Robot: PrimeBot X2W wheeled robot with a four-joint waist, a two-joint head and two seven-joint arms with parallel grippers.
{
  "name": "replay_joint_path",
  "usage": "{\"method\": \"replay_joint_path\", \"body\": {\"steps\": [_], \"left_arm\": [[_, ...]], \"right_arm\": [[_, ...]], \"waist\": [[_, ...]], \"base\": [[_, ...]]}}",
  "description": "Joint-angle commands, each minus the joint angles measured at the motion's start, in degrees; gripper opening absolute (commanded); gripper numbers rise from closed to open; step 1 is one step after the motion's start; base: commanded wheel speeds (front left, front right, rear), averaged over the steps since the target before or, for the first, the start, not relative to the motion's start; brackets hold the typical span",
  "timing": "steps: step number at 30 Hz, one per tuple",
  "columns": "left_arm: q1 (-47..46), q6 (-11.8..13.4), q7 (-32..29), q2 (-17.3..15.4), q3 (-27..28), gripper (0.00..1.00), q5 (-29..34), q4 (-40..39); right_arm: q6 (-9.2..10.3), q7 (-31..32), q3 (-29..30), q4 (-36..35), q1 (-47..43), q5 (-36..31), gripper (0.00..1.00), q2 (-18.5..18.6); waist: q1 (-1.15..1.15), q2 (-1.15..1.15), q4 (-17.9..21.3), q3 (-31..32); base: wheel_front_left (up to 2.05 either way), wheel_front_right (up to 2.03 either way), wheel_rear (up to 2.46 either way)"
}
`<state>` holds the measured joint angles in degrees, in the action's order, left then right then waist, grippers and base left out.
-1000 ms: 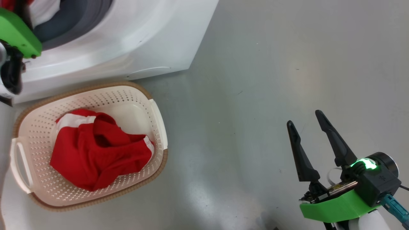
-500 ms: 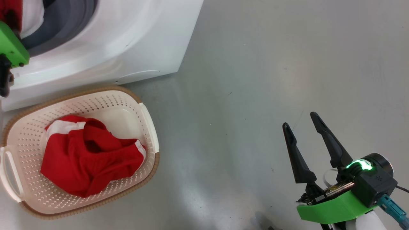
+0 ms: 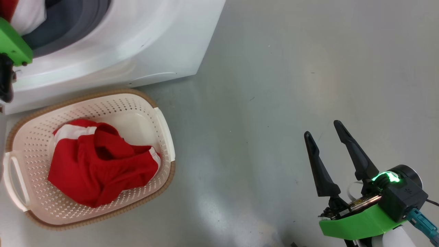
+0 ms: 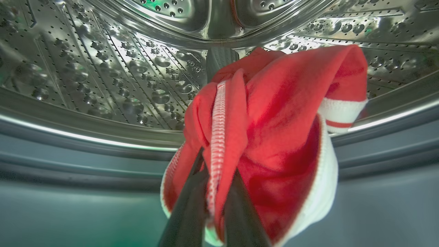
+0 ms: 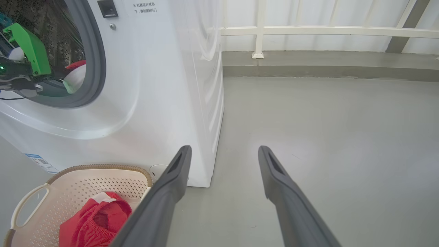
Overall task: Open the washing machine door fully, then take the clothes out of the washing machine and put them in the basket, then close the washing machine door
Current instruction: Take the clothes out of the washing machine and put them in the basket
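My left pincer (image 4: 216, 171) is pinched shut on the red clothes (image 4: 274, 113) right at its tips inside the washing machine (image 4: 103, 85), so I can drop them in the basket (image 3: 161, 123) down below it, while my right pincer (image 3: 323, 127) hangs wide apart and empty.

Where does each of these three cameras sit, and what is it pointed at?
Head view: on the head, facing down at the floor, the basket and the washing machine; the open right hand shows at lower right.
Left wrist view: on the left wrist, facing into the drum; the left hand is shut on a red garment.
Right wrist view: on the right wrist, facing along its open fingers over the floor.
Shared by head and right wrist: basket, washing machine.
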<state>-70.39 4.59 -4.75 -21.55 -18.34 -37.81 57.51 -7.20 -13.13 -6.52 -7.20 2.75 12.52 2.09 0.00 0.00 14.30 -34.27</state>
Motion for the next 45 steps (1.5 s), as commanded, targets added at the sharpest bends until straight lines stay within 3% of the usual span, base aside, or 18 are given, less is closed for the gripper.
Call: {"method": "replay_joint_path", "body": {"steps": [1, 20, 45], "left_arm": [[-0.22, 0.13, 1.16, -2.58, 0.97, 0.00, 0.17, -1.66], [6.13, 0.80, 12.14, -3.55, 1.84, 0.00, 0.12, -13.55], [31.27, 11.81, 13.29, -5.57, 1.86, 0.00, 0.75, -48.52]], "right_arm": [[-0.29, -0.75, -1.10, -1.03, 0.55, 0.15, 1.00, 0.78], [-0.29, -0.57, -0.06, -0.96, 0.91, -0.21, 1.00, 0.78], [-0.29, 0.30, 0.90, -0.96, -0.53, -0.69, 1.00, 0.78]], "waist": [[0.00, 0.00, -0.33, -0.15], [0.00, 0.00, -3.76, 0.79], [0.00, 0.00, -7.61, 9.61]], "base": [[0.00, 0.00, 0.00], [0.00, 0.00, 0.00], [0.00, 0.00, 0.00]]}}
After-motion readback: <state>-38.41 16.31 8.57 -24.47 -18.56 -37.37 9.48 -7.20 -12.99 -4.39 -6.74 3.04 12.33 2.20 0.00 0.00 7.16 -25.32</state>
